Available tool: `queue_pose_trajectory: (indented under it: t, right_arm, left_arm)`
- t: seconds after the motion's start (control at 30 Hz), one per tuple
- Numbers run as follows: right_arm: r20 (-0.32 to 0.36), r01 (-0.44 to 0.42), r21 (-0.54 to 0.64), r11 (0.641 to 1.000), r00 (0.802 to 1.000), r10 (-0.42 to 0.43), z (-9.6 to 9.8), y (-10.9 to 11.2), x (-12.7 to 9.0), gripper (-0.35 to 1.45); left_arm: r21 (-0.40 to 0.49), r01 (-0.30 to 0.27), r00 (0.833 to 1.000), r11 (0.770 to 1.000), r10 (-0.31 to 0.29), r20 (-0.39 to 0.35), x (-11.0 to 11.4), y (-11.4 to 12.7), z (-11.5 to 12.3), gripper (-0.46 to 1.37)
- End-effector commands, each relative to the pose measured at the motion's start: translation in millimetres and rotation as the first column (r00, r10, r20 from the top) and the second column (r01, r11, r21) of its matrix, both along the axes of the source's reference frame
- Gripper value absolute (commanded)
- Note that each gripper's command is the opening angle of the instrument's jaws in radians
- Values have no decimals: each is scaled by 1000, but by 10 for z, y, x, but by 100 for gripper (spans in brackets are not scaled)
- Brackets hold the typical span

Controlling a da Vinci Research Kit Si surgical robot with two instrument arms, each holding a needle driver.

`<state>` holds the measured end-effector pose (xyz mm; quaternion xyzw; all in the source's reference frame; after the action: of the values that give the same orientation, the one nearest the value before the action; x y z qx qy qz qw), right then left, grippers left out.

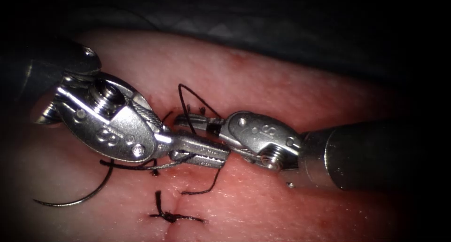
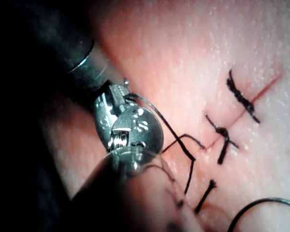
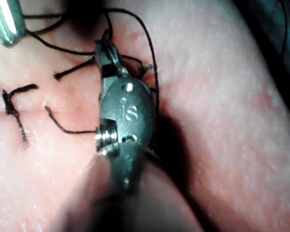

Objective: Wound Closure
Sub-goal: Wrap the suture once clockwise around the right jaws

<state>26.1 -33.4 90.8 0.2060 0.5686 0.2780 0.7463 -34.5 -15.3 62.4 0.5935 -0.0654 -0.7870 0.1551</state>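
needle [image 1: 80,197], stiff and slippery, lies free left of the cut [image 1: 171,202]; left end effector [image 1: 206,153] clamps thread [image 1: 197,108], right end effector [image 1: 195,122] has thread looped around it.

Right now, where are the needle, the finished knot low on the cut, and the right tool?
needle [image 1: 89,195]: endoscope view, mid-curve, lying free on the tissue left of the cut.
finished knot [image 1: 170,217]: endoscope view, the dark knot.
right tool [image 1: 193,121]: endoscope view, end effector tip at the thread.

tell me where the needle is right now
In the endoscope view the needle lies free on the tissue left of the cut, below the left tool, held by neither tool and not in the tissue.
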Motion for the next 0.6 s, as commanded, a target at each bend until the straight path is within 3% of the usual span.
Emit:
queue_pose_trajectory:
  t: [0.03,0.4,0.6]
  right_arm:
    - [-5,-4,-2,1000,1000,4,0,2,2,-35]
    - [-42,-45,-4,999,998,45,4,8,21,-35]
    - [-109,-105,16,994,988,106,0,15,20,-35]
  left_arm:
    - [-2,-12,1000,1000,12,12,-1,-2,0,-35]
    - [27,-21,995,999,18,95,-3,-6,3,-35]
    - [68,-21,991,997,11,132,-2,-10,14,-35]
